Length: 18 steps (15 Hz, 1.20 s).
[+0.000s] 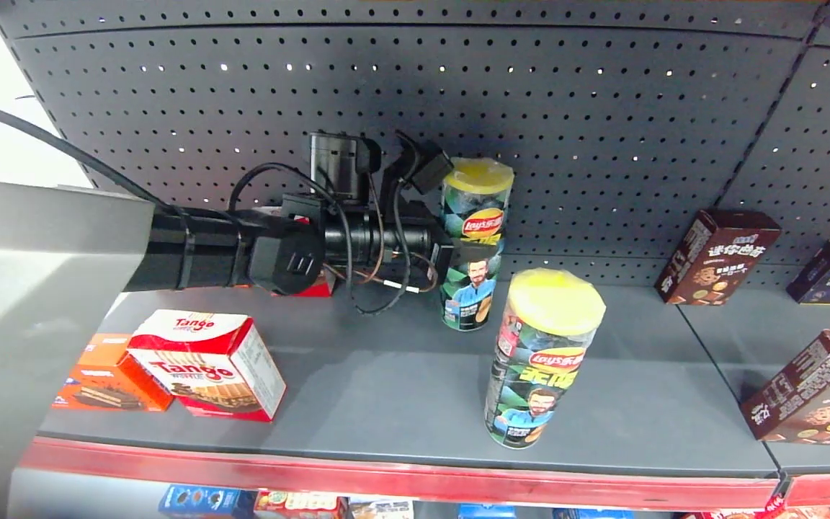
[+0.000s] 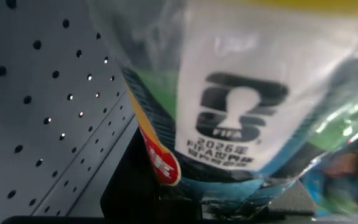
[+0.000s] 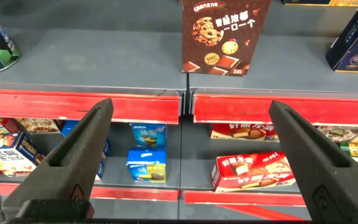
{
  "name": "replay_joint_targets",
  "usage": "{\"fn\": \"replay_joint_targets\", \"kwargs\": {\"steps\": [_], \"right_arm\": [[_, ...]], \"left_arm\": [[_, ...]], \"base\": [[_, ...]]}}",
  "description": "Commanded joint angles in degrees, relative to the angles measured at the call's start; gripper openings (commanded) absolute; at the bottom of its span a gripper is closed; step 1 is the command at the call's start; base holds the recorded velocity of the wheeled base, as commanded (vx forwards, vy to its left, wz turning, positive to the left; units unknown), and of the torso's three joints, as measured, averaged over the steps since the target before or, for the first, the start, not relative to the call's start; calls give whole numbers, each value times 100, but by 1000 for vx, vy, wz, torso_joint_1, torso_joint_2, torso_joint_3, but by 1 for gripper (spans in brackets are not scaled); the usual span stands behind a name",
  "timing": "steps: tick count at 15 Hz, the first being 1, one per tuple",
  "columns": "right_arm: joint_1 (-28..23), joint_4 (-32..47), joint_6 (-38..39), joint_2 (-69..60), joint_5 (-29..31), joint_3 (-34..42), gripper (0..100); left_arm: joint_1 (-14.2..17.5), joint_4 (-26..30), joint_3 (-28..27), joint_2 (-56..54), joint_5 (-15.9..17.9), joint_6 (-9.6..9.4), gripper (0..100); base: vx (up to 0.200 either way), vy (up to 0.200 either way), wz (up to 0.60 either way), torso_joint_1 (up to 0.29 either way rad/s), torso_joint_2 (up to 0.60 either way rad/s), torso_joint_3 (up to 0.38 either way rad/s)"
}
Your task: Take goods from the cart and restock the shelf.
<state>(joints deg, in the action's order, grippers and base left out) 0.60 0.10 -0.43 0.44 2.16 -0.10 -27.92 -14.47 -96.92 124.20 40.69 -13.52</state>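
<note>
One chip can stands upright on the shelf [image 1: 386, 389]; another is held upright at the rear. The left tool [image 1: 458, 252] sits at the rear can [image 1: 476, 216]'s middle; it grips the can. The right tool [image 3: 190, 104] gapes empty. The can is probably a light, stiff, slick tube: hold it mid-body, gently.

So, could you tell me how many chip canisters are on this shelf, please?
2, counting the held one. One chip canister is held at the back by the left gripper; the other stands nearer the shelf's front edge. The arm may hide more.

Yellow-lidded, apparently green-blue chip can [image 1: 476, 223]
</note>
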Motion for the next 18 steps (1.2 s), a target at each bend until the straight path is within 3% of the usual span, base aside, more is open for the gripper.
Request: {"fn": "replay_joint_targets", "kwargs": {"steps": [1, 10, 16, 17, 18], "right_arm": [[2, -1, -1, 18, -5, 1, 100], [2, -1, -1, 18, -5, 1, 100], [2, -1, -1, 18, -5, 1, 100], [2, -1, -1, 18, -5, 1, 100], [2, -1, -1, 18, -5, 1, 100]], "left_arm": [[-3, 6, -223, 316, -9, -2, 0], [6, -3, -943, 860, 9, -28, 0], [-12, -3, -961, 975, 18, -142, 0], [-12, 6, -961, 975, 9, -230, 100], [-21, 6, -908, 948, 0, -292, 100]], "base": [[0, 0, 0, 0, 0, 0], [0, 0, 0, 0, 0, 0], [0, 0, 0, 0, 0, 0], [0, 0, 0, 0, 0, 0], [0, 0, 0, 0, 0, 0]]}}
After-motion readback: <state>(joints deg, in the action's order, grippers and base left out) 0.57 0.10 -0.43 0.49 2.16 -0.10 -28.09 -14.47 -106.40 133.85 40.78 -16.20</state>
